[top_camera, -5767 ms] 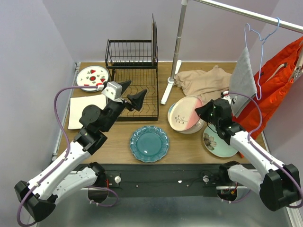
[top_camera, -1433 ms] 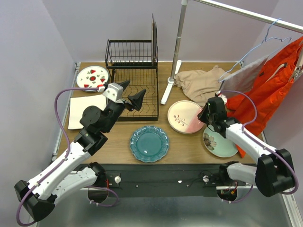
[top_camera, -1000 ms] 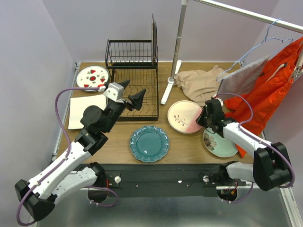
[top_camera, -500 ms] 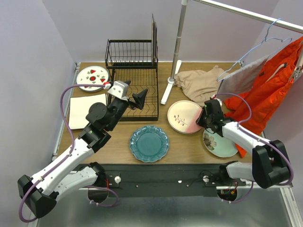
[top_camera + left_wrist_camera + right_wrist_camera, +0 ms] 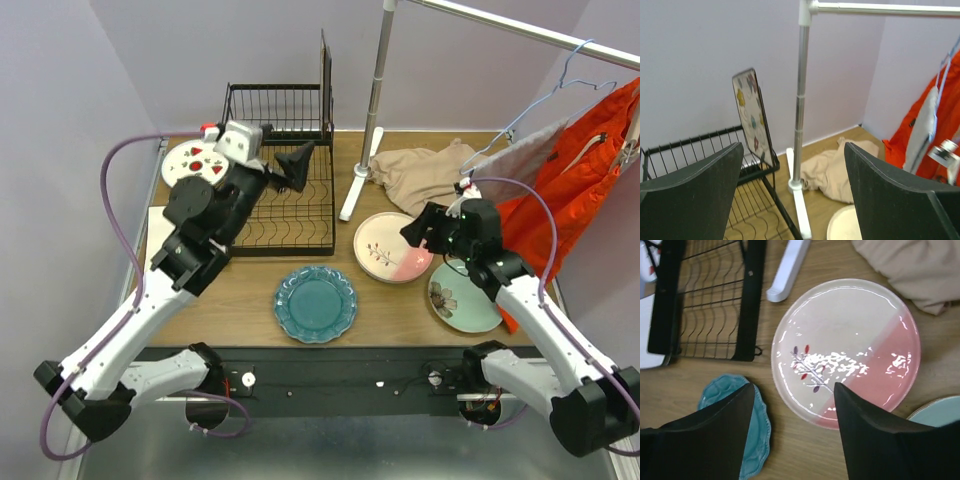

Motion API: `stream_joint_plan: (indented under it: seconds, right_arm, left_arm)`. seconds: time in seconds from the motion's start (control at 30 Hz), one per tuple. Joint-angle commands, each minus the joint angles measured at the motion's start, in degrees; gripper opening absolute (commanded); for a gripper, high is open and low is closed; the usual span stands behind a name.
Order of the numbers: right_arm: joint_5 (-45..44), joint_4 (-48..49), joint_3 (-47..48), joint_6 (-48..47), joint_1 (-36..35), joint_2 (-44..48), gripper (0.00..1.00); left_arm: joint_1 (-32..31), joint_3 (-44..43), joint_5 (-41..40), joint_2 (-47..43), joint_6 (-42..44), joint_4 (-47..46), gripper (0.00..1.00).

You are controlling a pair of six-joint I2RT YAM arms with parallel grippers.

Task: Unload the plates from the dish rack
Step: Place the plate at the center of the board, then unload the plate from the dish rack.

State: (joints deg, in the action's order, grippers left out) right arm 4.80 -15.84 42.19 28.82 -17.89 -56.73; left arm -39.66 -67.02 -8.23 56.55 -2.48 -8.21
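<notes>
Looking down on a wood-grain table [image 5: 400,315] closed in by pale lilac walls, with the dish rack [image 5: 285,205] standing toward the back left.

Showing black wire throughout: an upper basket at the rear, a lower tray of wavy dividers in front. Holding a single plate, the square floral plate [image 5: 752,117], standing on edge at the rack's right rear corner and dotted with yellow, blue and red flowers.

Lying flat outside the rack:
- the red-fruit plate [image 5: 190,160], just left of it
- a cream rectangular plate [image 5: 155,228], also to the left, partly under the left arm
- the scalloped teal plate [image 5: 315,303], in front
- the cream-pink plate [image 5: 845,352], carrying a small sprig motif, to the right
- the pale green floral plate [image 5: 462,298], farther right, just beside the pink one

Rising just right of the rack as a metal clothes rail [image 5: 375,100], with a beige cloth [image 5: 430,170], a grey cloth [image 5: 515,165] on a hanger and an orange garment [image 5: 580,170] beyond.

Hovering over the rack's tray with the left gripper [image 5: 793,150], fingers spread wide, gripping nothing. Hanging right of the rack with the right gripper [image 5: 793,387] above the cream-pink plate's near edge, fingers apart and empty.
</notes>
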Motion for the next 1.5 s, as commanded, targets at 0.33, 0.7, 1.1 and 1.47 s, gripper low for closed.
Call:
stream_joint_plan:
  seconds: [0.33,0.7,1.1,1.47]
  right_arm:
    - [10.06,-4.38,4.21,-0.08,0.05,12.52,0.99]
    - [9.27,-4.64,2.63,-0.69,0.05,13.49,0.99]
    - [10.32,-6.05,4.12,0.27,0.05,15.77,0.99]
    - [10.41,-6.23,3.77,0.27,0.05,16.65,0.99]
  left_arm:
    - [13.81,-34.03,13.85,29.28,-0.95,15.49,0.75]
    - [15.93,-41.78,25.98,38.45,-0.07,9.18,0.54]
    - [15.93,-44.77,25.1,46.8,1.51,8.56,0.55]
    - [15.93,-47.14,24.05,53.21,2.22,7.24,0.54]
